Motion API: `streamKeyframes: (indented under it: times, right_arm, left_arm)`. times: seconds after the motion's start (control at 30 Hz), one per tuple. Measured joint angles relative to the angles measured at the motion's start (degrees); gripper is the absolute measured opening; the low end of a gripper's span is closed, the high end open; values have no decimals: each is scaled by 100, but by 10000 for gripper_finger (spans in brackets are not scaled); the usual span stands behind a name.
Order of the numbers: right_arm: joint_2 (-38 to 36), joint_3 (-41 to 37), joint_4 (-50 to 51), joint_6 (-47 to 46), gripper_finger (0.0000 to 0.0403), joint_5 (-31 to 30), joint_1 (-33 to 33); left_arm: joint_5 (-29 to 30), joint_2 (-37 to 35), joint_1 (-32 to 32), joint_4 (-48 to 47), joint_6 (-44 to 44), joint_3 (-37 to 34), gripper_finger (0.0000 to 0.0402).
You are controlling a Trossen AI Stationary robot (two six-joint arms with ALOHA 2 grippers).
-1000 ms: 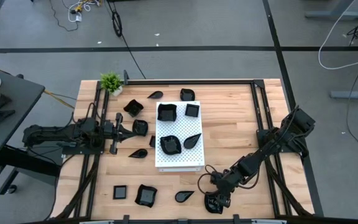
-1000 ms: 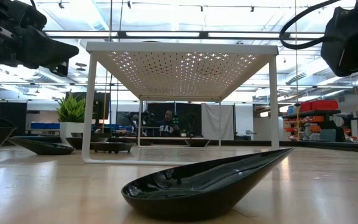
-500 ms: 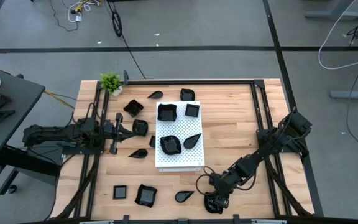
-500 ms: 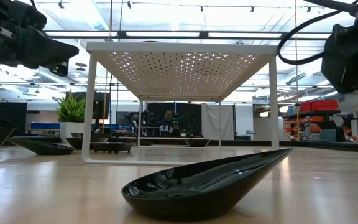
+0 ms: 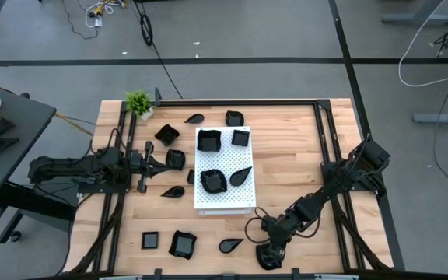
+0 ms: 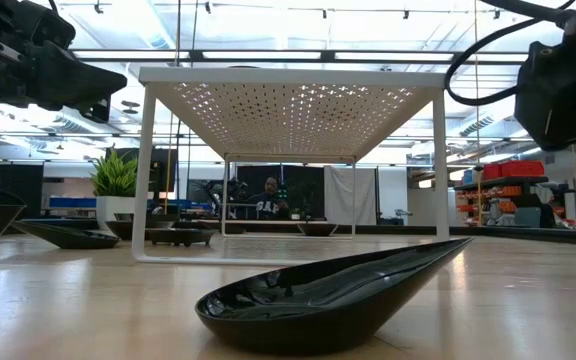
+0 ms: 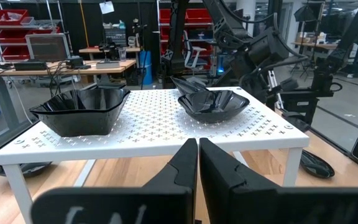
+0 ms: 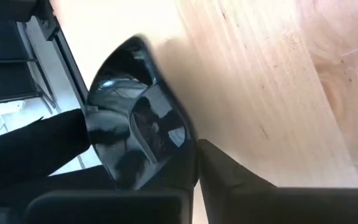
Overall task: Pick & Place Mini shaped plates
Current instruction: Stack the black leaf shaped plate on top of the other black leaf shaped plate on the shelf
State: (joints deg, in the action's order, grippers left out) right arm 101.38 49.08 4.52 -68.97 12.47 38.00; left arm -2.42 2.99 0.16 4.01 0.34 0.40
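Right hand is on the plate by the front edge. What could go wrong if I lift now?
1. The right hand seems to pinch only the rim of the glossy black plate, so the plate could slip or swing on lifting.
2. It sits near the front edge of the table; a drop might send it off.
3. A leaf-shaped plate lies between it and the white board; a low carry could knock it.

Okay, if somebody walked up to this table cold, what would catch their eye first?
Probably the white perforated board standing mid-table, with four glossy black mini plates on top and more scattered over the wood around it. Next, the right tool down at the near edge, shut on a small black dish. The left tool waits shut beside the board.
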Motion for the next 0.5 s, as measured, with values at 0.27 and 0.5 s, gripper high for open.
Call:
streamKeyframes:
  times: [0.27, 0.5]
  right_arm:
    - [-158, 0, -270, -83, 5, 8, -51]
    - [-335, 0, -481, -108, 4, 6, -237]
  left_arm:
    - [0, 0, 0, 2, 1, -1, 21]
    - [0, -1, 1, 0, 2, -2, 21]
